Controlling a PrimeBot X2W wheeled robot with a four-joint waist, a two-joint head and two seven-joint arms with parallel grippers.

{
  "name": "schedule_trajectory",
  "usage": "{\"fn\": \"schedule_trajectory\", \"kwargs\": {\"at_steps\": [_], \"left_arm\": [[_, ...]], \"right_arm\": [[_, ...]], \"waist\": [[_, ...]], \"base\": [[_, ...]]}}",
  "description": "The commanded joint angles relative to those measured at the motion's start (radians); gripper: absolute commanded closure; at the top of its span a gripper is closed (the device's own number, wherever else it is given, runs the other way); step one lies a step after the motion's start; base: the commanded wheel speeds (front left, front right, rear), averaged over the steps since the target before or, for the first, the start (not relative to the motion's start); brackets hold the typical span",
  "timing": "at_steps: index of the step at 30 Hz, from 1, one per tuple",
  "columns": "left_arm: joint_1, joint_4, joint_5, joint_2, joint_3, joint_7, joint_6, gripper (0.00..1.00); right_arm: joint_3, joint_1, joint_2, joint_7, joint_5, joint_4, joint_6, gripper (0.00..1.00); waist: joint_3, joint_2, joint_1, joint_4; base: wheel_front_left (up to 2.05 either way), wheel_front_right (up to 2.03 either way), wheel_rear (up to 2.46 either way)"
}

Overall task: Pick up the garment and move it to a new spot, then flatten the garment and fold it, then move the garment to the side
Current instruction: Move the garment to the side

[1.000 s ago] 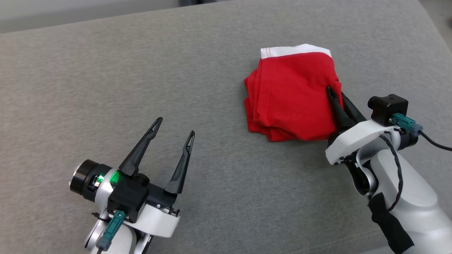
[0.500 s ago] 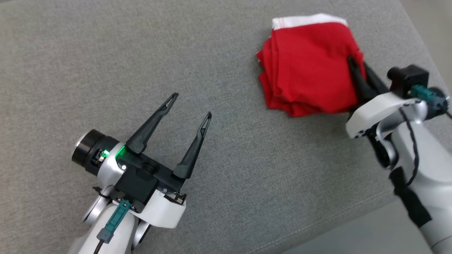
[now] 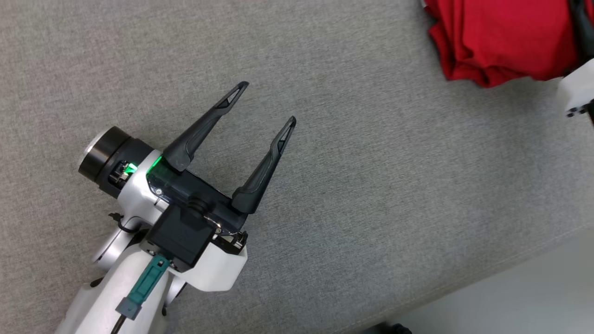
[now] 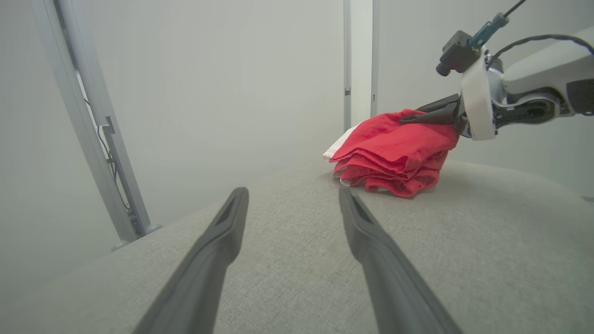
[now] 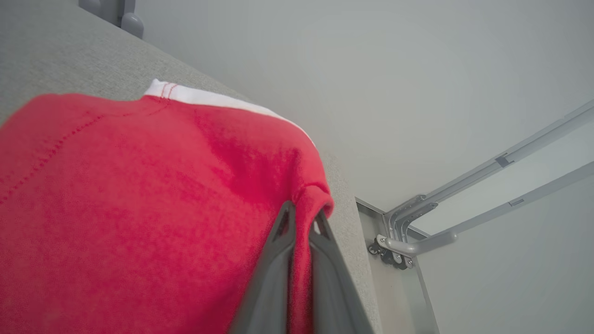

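1. Counter point(image 3: 371, 185): grey woven upholstery with a coarse weave, a soft rounded edge and a seam line along the near side.
2. Garment point(image 3: 501, 41): red knit cloth, folded into a stack of several layers with wavy, uneven edges. The right wrist view shows a white band with red stitching on its far edge.
3. Left tool point(image 3: 266, 103): two long, dark, tapered fingers with slotted tips, spread wide with nothing between them. It hovers low over bare counter, pointing towards the garment and well apart from it. The wrist housing is white and black, with a green light lit.
4. Right tool point(image 5: 304, 211): the fingers are pinched nearly together on a fold at the garment's right edge, with cloth bunched over the tips. In the left wrist view the arm comes in roughly level from the right, with its fingers lying on top of the stack.
5. Garment location: far right part of the counter, close to its edge and at the top right corner of the head view. Its lower layers sit on the counter.
6. Background: grey metal frame posts point(image 4: 88, 116) and plain pale walls.
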Motion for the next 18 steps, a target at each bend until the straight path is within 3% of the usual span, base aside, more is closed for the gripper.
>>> {"fn": "schedule_trajectory", "kwargs": {"at_steps": [1, 13, 18], "left_arm": [[-0.021, -0.01, -0.005, 0.009, 0.0, 0.004, -0.003, 0.0], [-0.047, -0.051, -0.003, 0.025, -0.01, 0.021, 0.004, 0.0], [-0.048, -0.055, -0.008, 0.027, -0.018, 0.021, 0.007, 0.0]], "right_arm": [[-0.007, -0.016, -0.018, -0.005, -0.016, -0.003, 0.0, 1.0], [-0.055, -0.055, -0.098, -0.005, -0.131, -0.034, 0.0, 1.0], [-0.062, -0.044, -0.097, -0.005, -0.184, 0.043, 0.0, 1.0]], "waist": [[0.025, 0.0, 0.0, 0.015], [0.058, 0.0, 0.0, 0.035], [0.06, 0.0, 0.0, 0.045]], "base": [[0.0, 0.0, 0.0], [0.0, 0.0, 0.0], [0.0, 0.0, 0.0]]}}
